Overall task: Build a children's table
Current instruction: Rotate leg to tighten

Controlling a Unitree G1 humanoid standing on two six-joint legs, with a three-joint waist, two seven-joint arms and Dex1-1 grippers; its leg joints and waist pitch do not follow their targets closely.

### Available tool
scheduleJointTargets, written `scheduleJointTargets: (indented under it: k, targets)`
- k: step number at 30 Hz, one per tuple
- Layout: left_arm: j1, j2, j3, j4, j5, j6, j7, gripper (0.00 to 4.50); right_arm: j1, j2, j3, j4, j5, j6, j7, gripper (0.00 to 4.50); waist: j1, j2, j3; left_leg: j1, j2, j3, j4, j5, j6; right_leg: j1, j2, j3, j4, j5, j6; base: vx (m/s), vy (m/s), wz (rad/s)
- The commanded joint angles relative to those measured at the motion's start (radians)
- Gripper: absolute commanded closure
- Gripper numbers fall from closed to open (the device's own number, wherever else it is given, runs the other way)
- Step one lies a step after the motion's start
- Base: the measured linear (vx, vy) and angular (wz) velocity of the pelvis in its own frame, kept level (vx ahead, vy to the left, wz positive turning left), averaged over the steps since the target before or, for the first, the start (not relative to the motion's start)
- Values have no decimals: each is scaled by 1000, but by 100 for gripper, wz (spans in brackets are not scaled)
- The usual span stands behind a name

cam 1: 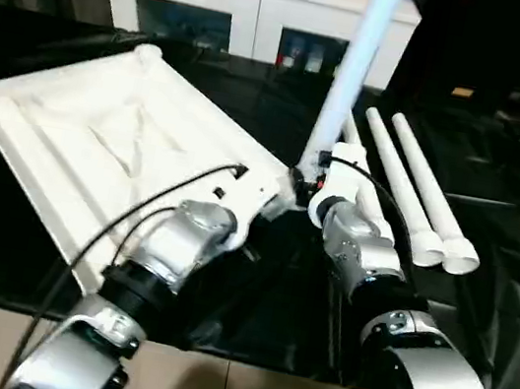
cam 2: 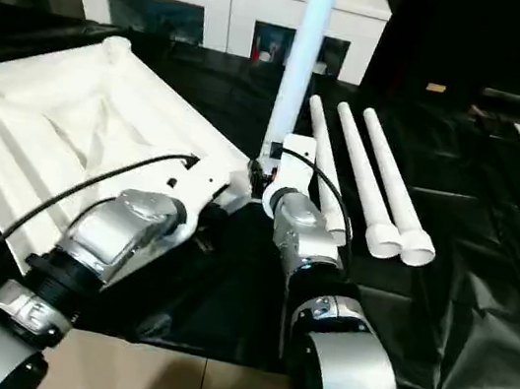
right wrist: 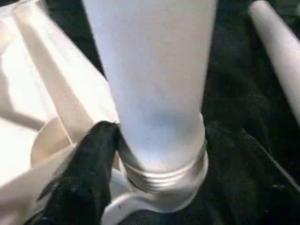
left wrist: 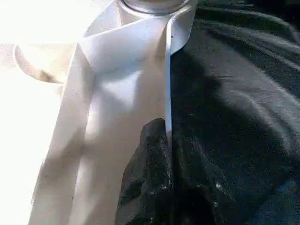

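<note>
Now the table top [cam 1: 109, 144] lies upside down on the black sheet [cam 1: 478, 321], ribbed side up, its near right corner lifted a little toward the robot. One leg [cam 1: 353, 65] stands upright in that corner's socket [right wrist: 161, 187], its threaded base sitting in the socket ring. Three more legs [cam 2: 367, 182] lie side by side on the sheet just right of the upright one, wide ends toward the robot.

The left gripper [left wrist: 168, 154] is pinched closed on the thin side rim of the top near that corner, one black finger [left wrist: 145, 187] on the inner face of the rim.

The right gripper [right wrist: 154, 154] is at the foot of the upright leg. One black finger [right wrist: 89, 173] lies against the base of the leg just above the threads; whether the jaws clamp the leg or stand loose around it I cannot tell.

Behind the sheet stands a white cabinet [cam 1: 242, 2] with glass doors.
</note>
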Motion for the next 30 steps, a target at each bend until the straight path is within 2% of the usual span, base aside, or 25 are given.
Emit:
scheduleJointTargets:
  k: [1,2,3,4,5,6,7,8,9,10,11,12,13,14,15,16,17,18,19,20,22,23,26,28,30]
  targets:
    - [6,36,7,-53,8,-50,-19,450,32,-34,25,-100,7,31,106,99,9,1,-74,5,92,-35,-82,-106,74,55,-91,66,-48,-165,-245,51,-23,0]
    - [11,46,2,-64,6,-51,-33,450,47,-44,34,-143,16,46,143,88,10,0,-78,-1,92,-36,-78,-41,105,63,-88,64,-34,-80,-261,51,-23,0]
    - [17,58,-6,-74,6,-60,-51,450,64,-57,46,-190,24,65,179,78,10,-1,-81,-1,93,-34,-73,10,131,60,-88,65,-23,-5,-279,0,0,0]
    - [36,96,-28,-103,1,-73,-109,450,119,-106,86,-328,43,127,281,70,20,-5,-85,2,87,-33,-65,55,176,64,-83,64,-17,65,-284,0,0,0]
    - [36,96,-28,-103,1,-73,-109,450,119,-106,86,-328,43,127,281,63,20,-5,-85,2,87,-33,-65,55,176,64,-83,64,-17,65,-284,0,0,0]
    - [59,140,-56,-131,-2,-108,-180,450,178,-166,131,-466,57,188,390,54,26,-5,-88,3,86,-31,-56,109,222,57,-84,64,-9,114,-303,0,0,0]
    - [59,140,-56,-131,-2,-108,-180,450,178,-166,131,-466,57,188,390,44,28,-7,-87,0,86,-30,-54,113,235,58,-84,65,-8,117,-300,0,0,0]
    - [101,212,-97,-178,-18,-227,-316,450,255,-280,201,-608,68,225,551,34,33,-6,-85,-2,88,-30,-56,111,244,56,-85,65,-10,88,-299,0,0,0]
    - [120,243,-112,-202,-28,-290,-378,450,285,-327,227,-659,73,228,617,34,43,0,-83,0,96,-30,-55,82,241,54,-86,67,-11,47,-277,0,0,0]
    - [138,273,-125,-225,-39,-350,-437,450,314,-372,250,-706,77,228,679,11,51,-1,-78,4,98,-31,-58,46,230,50,-81,66,-19,-8,-261,0,0,0]
    - [158,306,-138,-258,-56,-345,-493,450,342,-408,259,-744,87,227,731,11,51,2,-75,6,98,-28,-61,23,217,46,-81,68,-21,-38,-260,0,0,0]
    - [170,329,-147,-275,-61,-342,-523,450,360,-429,262,-763,95,223,763,4,59,7,-72,12,99,-26,-66,-32,179,44,-82,69,-30,-108,-256,0,0,0]
    - [177,346,-153,-286,-63,-347,-542,450,375,-443,262,-779,101,224,784,4,61,6,-72,15,102,-24,-68,-56,159,43,-81,70,-33,-129,-253,0,0,0]
    - [181,354,-155,-291,-64,-349,-550,450,382,-450,262,-791,104,228,793,4,59,5,-66,16,104,-21,-76,-103,119,41,-77,71,-38,-174,-249,0,0,0]
    - [189,365,-153,-304,-75,-341,-569,450,395,-464,264,-800,95,225,801,4,59,6,-64,20,105,-18,-79,-133,97,37,-76,71,-42,-203,-245,0,0,0]
    - [200,379,-145,-325,-96,-328,-597,450,414,-483,270,-817,73,218,804,4,59,7,-64,24,105,-15,-81,-173,56,35,-75,74,-45,-234,-234,0,0,0]
    - [204,382,-141,-333,-103,-327,-606,450,419,-488,273,-817,63,206,804,4,57,3,-60,24,104,-15,-85,-200,30,35,-75,76,-49,-270,-222,0,0,0]
    - [205,389,-141,-337,-99,-333,-606,450,429,-497,279,-823,63,205,815,4,56,5,-57,27,103,-14,-87,-226,11,33,-76,78,-54,-308,-208,0,0,0]
    - [206,393,-140,-336,-97,-340,-607,450,436,-504,283,-832,65,207,821,4,54,6,-53,28,102,-14,-89,-249,4,31,-75,78,-58,-337,-202,0,0,0]
    - [207,396,-138,-332,-94,-349,-610,450,443,-510,287,-843,69,213,824,4,52,3,-49,30,100,-17,-91,-296,-8,32,-77,78,-67,-411,-178,0,0,0]
    - [207,398,-131,-313,-84,-370,-607,450,451,-519,296,-856,71,220,842,4,45,1,-53,23,100,-26,-93,-312,-20,41,-82,77,-70,-462,-143,0,0,0]
    - [206,398,-130,-307,-81,-375,-607,450,450,-519,301,-850,65,217,842,4,44,-4,-53,22,100,-26,-93,-303,-18,40,-82,77,-69,-457,-139,0,0,0]
    - [202,400,-128,-298,-76,-378,-606,450,448,-520,308,-841,46,206,848,4,42,-1,-56,18,99,-26,-90,-265,-8,42,-84,79,-68,-433,-145,0,0,0]
    - [201,402,-124,-298,-76,-378,-608,450,443,-514,305,-829,41,203,848,4,44,-4,-58,18,99,-23,-88,-228,3,43,-83,79,-61,-382,-162,0,0,0]
    - [201,402,-121,-299,-76,-378,-609,450,440,-514,308,-819,38,200,849,30,44,-4,-60,15,99,-22,-87,-205,11,45,-81,79,-56,-342,-175,0,0,0]
